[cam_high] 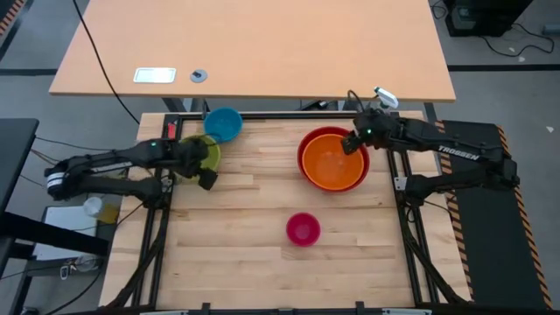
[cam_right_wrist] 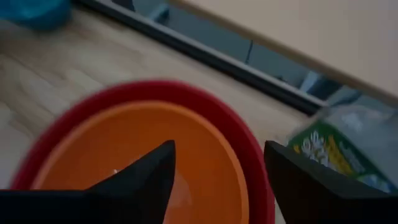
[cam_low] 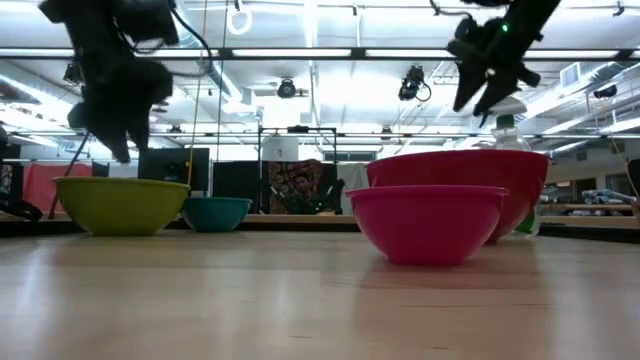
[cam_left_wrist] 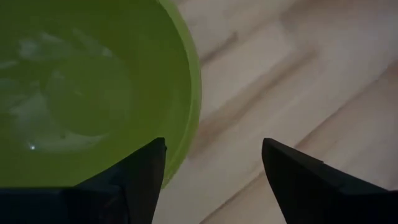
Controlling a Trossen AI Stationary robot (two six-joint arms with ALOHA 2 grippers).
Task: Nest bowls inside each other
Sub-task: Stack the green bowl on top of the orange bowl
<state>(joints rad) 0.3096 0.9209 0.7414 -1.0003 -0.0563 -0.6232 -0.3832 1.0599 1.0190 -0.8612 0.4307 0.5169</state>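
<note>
**A:** When you look from above, where are the bowls?

**B:** On the wooden table (cam_high: pixel 254 262). An orange bowl (cam_high: pixel 334 166) sits inside a red bowl (cam_high: pixel 307 145), right of the centre of the frame. A pink bowl (cam_high: pixel 303 228) stands alone, below the centre. A green bowl (cam_high: pixel 203 156) is at the left, and a blue bowl (cam_high: pixel 223 123) is just above it, at the upper edge of the table.

**A:** Do the green and the blue touch?

**B:** I cannot tell from above. In the low view they stand side by side at the left, green bowl (cam_low: pixel 122 204) in front, blue bowl (cam_low: pixel 216 212) behind it.

**A:** And the right gripper (cam_high: pixel 353 143)?

**B:** It is at the upper right rim of the nested pair. In the low view it hangs above the red bowl, clear of it. Its fingers (cam_right_wrist: pixel 144 180) stand apart and hold nothing; between them the wrist view shows the orange bowl inside the red rim.

**A:** The left one?

**B:** The left gripper (cam_high: pixel 205 175) is over the lower right edge of the green bowl. Its fingers (cam_left_wrist: pixel 140 180) are also apart, with one on each side of the rim (cam_left_wrist: pixel 189 81). Whether they touch the rim, I cannot tell.

**A:** Anything else near?

**B:** A bottle with a green label (cam_right_wrist: pixel 336 152), beside the red bowl in the right wrist view.
</note>
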